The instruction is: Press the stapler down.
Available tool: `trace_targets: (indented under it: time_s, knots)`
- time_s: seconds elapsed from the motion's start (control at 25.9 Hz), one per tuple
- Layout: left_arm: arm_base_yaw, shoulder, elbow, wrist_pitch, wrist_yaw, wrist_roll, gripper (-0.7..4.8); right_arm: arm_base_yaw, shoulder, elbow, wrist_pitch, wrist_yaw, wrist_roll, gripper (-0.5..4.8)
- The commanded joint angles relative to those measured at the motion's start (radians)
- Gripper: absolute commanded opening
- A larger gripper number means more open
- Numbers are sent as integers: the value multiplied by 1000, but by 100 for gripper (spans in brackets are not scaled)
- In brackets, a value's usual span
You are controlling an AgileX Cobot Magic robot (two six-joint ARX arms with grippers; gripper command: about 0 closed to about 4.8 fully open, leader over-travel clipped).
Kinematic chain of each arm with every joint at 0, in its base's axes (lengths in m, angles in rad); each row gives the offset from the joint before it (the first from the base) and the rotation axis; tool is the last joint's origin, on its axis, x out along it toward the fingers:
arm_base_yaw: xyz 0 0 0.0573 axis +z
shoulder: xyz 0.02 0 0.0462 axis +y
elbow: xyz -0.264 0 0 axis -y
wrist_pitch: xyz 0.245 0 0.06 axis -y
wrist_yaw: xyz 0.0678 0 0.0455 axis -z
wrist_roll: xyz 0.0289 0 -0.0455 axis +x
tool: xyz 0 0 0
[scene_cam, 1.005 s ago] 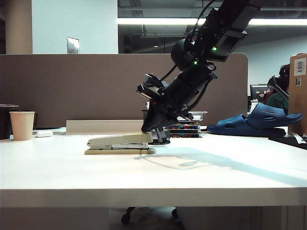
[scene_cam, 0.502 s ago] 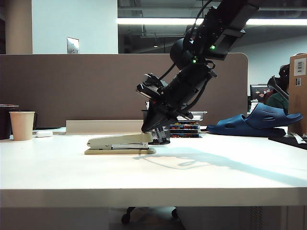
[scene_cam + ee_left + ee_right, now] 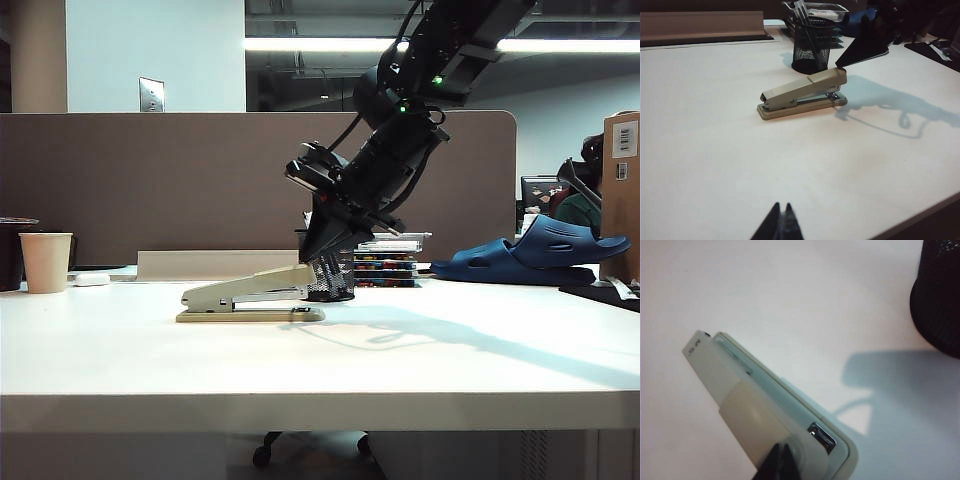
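Light source: a ceiling light strip (image 3: pixel 330 45) glows overexposed across the exterior view.
Bench (image 3: pixel 450 370): bright white, nearly washed out in the right wrist view.
Shadows: the arm's soft-edged shadow lies on the bench to the right of the stapler (image 3: pixel 250 296).
Focus: right wrist view soft; stapler blurred.
Background: dim.
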Motion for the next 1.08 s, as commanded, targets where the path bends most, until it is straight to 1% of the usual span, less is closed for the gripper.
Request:
trace_targets:
  time_s: [0.04,0.19,0.31,0.46,0.58,0.7,0.89,0.93,1.08]
  knots:
    - [0,0,5,-3,1,1,-6,2,-14,5,2,-2,-4,-9]
    - [0,0,5,-4,1,1,-5,1,-37,5,4,-1,-15,-9]
    - [0,0,5,-4,0,1,-6,-2,-72,5,5,3,-50,-9]
    - [0,0,5,0,0,1,-6,-15,-158,5,9,74,-90,-9]
    - [0,0,5,0,0,1,-6,-65,-260,5,9,135,-94,-9]
    - [0,0,5,1,-7,0,-6,-95,-322,5,3,164,-94,-9]
    - [0,0,5,8,-64,0,-6,-168,-429,5,2,213,-113,-9]
    - [0,0,5,13,-101,1,-6,-193,-469,5,2,222,-113,-9]
    - [0,0,5,18,-179,1,-6,-240,-551,5,-6,245,-114,-9]
